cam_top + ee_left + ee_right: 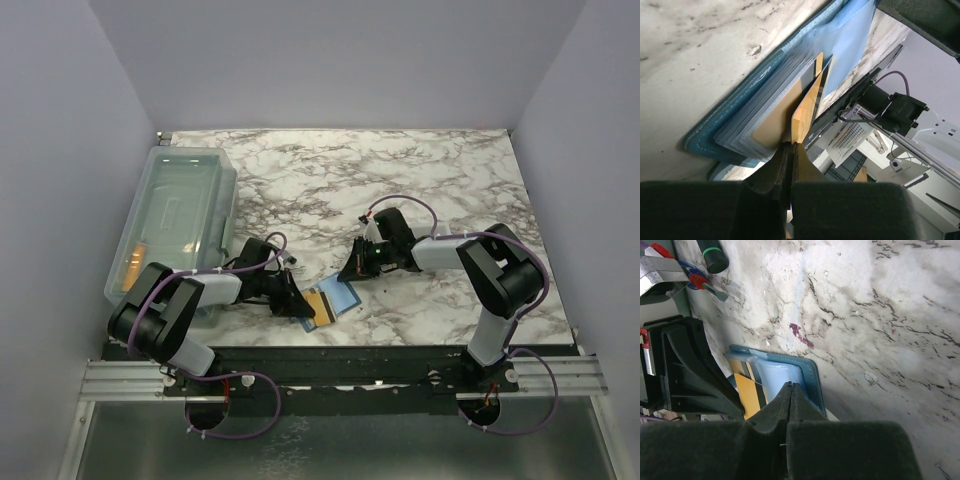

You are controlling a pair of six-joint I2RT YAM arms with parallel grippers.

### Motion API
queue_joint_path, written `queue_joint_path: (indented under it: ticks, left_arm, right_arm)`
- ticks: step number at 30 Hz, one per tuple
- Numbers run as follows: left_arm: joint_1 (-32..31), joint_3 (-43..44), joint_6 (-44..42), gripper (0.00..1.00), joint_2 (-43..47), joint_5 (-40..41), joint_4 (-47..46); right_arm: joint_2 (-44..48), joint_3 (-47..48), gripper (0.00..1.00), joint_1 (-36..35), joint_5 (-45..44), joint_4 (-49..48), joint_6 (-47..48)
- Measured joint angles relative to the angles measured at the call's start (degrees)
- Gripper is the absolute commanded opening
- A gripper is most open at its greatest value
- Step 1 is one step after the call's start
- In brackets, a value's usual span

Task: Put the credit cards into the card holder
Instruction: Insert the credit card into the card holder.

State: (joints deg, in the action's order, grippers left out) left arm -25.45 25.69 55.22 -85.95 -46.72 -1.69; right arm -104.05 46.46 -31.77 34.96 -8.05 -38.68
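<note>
The card holder [340,297] lies open on the marble near the table's front edge, a teal-blue wallet [735,117] with clear inner sleeves. A golden-orange credit card [805,112] stands part way into a sleeve, and my left gripper [792,145] is shut on its near edge. In the top view that gripper [300,305] sits just left of the wallet. My right gripper [791,386] is shut with nothing between the fingers, its tips resting on the pale blue inner flap [777,377]. The card [747,392] shows left of it, with a dark stripe.
A large clear plastic bin [175,215] stands at the left, close behind my left arm. The table's front edge [400,345] runs just below the wallet. Bare marble lies beyond the wallet.
</note>
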Motion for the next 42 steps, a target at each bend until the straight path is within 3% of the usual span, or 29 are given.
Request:
queue_joint_path:
  ticks: [14, 25, 42]
  left_arm:
    - [0.39, 0.00, -0.83, 0.00, -0.04, 1.27, -2.93]
    - [0.66, -1.73, 4.68, 0.00, 0.04, 4.37, -9.38]
    - [-0.59, -4.92, 11.08, 0.00, 5.27, 11.32, -10.67]
  right_arm:
    - [-0.11, 0.00, 0.00, 0.02, 0.11, -0.04, 0.20]
    - [-0.11, 0.00, 0.00, 0.02, 0.13, -0.09, 0.15]
    - [1.01, -1.31, 0.00, 0.02, 0.02, -0.90, -0.96]
